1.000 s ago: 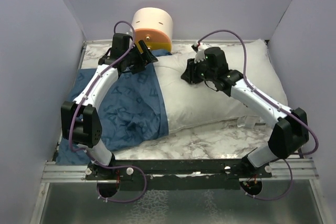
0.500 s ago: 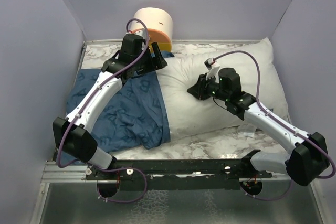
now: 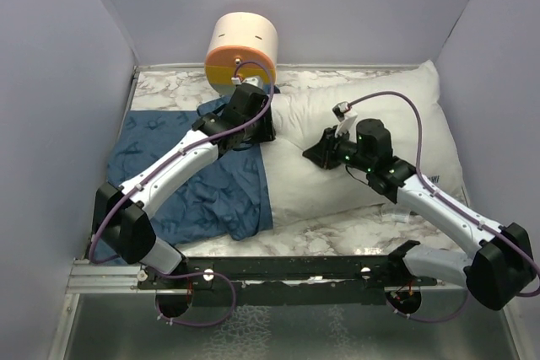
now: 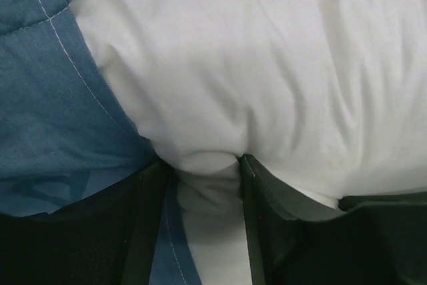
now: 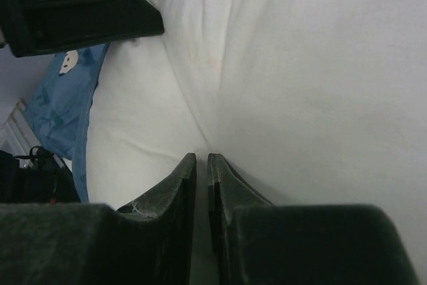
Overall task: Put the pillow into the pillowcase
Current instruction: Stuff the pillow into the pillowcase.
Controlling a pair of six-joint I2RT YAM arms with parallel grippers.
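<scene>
My left claw (image 4: 207, 165) pinches a fold of the pillow (image 3: 316, 187) at the pillowcase (image 3: 202, 191) edge, mid-worktop (image 3: 337, 238); my right claw (image 5: 201, 158), pressed nearly together, nips a pillow crease; the pillow fills the right side

Your left gripper (image 4: 202, 165) had its two dark fingers (image 4: 148, 218) set around a bulging fold of the white pillow (image 4: 267, 65), pinching it. The blue pillowcase (image 4: 47, 111), with its stitched hem, filled the view's left side, reaching one finger.
</scene>
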